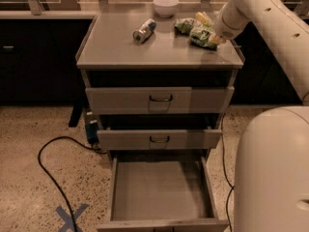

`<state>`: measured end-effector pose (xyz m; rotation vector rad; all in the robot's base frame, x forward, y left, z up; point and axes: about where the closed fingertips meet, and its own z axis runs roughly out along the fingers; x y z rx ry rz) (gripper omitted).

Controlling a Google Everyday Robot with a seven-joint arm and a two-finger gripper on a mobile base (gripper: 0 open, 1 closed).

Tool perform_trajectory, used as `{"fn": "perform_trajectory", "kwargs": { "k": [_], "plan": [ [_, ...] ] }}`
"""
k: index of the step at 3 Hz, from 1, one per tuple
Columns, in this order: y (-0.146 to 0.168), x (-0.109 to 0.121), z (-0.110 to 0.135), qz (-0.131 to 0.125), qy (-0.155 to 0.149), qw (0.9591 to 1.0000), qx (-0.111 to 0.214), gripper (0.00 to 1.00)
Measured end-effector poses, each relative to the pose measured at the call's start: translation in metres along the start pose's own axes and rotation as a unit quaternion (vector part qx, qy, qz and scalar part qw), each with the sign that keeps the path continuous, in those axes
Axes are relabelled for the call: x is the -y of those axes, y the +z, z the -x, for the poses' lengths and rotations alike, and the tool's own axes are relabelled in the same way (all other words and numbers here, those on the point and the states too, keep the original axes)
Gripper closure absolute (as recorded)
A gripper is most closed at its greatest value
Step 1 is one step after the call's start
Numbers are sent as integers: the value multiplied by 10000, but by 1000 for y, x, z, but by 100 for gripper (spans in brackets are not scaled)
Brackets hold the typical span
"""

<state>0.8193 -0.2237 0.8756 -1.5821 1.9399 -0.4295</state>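
Gripper (216, 36) sits at the 3 o'clock edge of the green chip bag (200, 36), touching it; grip state can't be told. Bag lies at 2 o'clock on the cabinet top (120, 50), with a second bag (185, 26) at its 10 o'clock. A pinch is likely best kept on that edge, clear of the neighbour.

The one camera sits high on the robot's own side of the drawer cabinet, above and well back from the end effector (216, 36), and looks forward and steeply down. The end effector lies in the upper right of the view, over the right end of the counter (116, 47), and the arm (270, 18) reaches it from the top right corner. Below the end effector, nearer the lens, the open bottom drawer (159, 187) is seen from above. The robot's pale body (275, 173) fills the lower right corner, very close.
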Motion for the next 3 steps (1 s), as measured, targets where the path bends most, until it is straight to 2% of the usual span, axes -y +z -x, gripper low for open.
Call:
{"fn": "perform_trajectory", "kwargs": {
  "k": [1,2,3],
  "plan": [
    [0,0,0,0,0,10000,0,100],
    [0,0,0,0,0,10000,0,82],
    [0,0,0,0,0,10000,0,58]
  ]
}}
